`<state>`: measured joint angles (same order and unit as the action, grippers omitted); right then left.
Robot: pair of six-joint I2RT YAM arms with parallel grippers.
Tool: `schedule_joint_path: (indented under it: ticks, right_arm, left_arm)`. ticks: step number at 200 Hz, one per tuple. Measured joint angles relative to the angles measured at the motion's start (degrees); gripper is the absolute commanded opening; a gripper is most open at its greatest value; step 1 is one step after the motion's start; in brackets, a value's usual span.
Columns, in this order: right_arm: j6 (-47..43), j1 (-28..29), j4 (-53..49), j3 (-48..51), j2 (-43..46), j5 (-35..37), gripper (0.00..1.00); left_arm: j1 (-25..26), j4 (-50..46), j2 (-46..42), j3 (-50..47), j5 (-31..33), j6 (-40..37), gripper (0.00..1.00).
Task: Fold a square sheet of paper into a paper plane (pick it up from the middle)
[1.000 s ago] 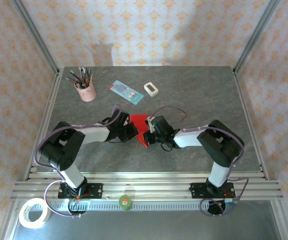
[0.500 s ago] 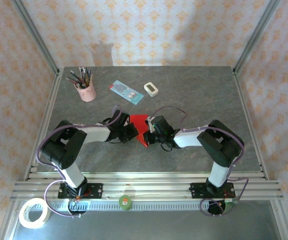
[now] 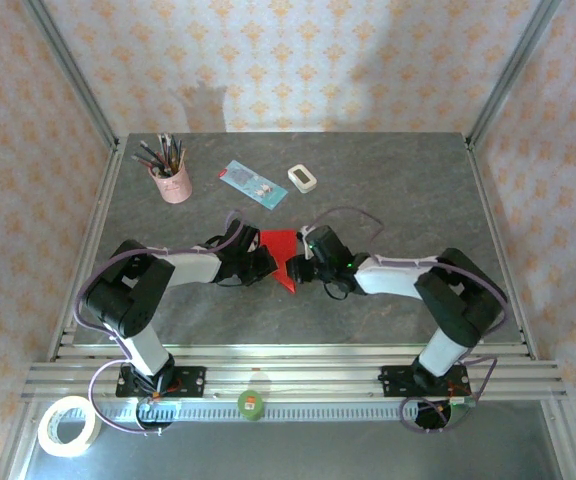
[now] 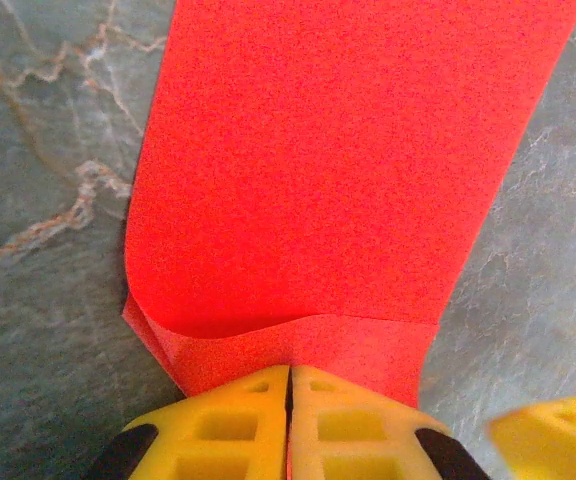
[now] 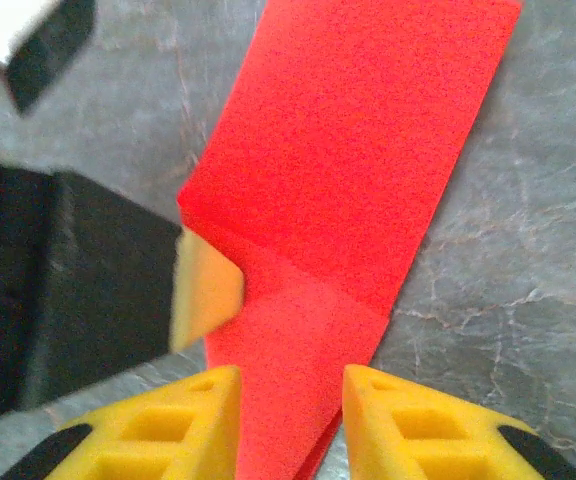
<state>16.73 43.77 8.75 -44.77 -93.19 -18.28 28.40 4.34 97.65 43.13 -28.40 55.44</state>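
The red paper [image 3: 281, 248] lies folded into a long shape with a pointed near end at the middle of the table. In the left wrist view the paper [image 4: 348, 150] has a folded flap running in under my fingertips. My left gripper [image 3: 267, 263] [image 4: 290, 370] is shut on that flap's edge, and the paper puckers slightly there. My right gripper [image 3: 298, 268] [image 5: 290, 375] is open, its yellow fingers on either side of the narrow end of the paper [image 5: 358, 150]. The left fingertip [image 5: 208, 285] touches the paper's left edge.
A pink cup of brushes [image 3: 173, 182] stands at the back left. A light blue card [image 3: 253, 183] and a small white block [image 3: 303, 178] lie behind the paper. A tape roll [image 3: 68, 425] and a green roll [image 3: 252, 403] sit below the table's front rail.
The right arm's elbow has swung out to the right and its gripper has turned slightly at the paper's near end. The left arm has stayed put.
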Motion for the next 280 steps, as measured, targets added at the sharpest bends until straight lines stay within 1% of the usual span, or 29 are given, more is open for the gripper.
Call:
schedule_joint_path:
  ticks: [11, 23, 58, 74, 104, 144, 280]
  right_arm:
    - [1.09, -0.04, -1.36, -0.96, 1.01, 0.33, 0.31]
    - [1.79, -0.11, -2.32, -1.57, 1.53, -0.26, 0.25]
    - [4.85, -0.11, -4.02, -1.66, 1.36, -6.21, 0.10]
    - [5.99, -0.11, -3.61, -1.66, 0.55, -8.79, 0.07]
    - [6.91, -0.04, -3.17, -1.68, -2.29, -12.22, 0.06]
    - [6.84, 0.26, -3.21, -2.47, -5.38, -14.19, 0.06]
    - [6.36, 0.44, -3.61, -4.96, -9.55, -14.53, 0.06]
  left_arm:
    - [0.00, 0.00, 0.00, 0.00, 0.02, 0.00, 0.09]
    - [0.00, 0.00, 0.00, 0.00, 0.07, 0.00, 0.09]
    - [0.00, -0.15, 0.00, 0.11, 0.17, 0.00, 0.09]
    - [0.00, -0.15, 0.00, 0.11, 0.17, 0.00, 0.09]
    - [0.00, -0.15, 0.00, 0.11, 0.20, 0.00, 0.09]
    - [0.00, -0.15, 0.00, 0.11, 0.20, 0.00, 0.09]
    - [0.02, -0.24, 0.00, 0.31, 0.17, -0.04, 0.09]
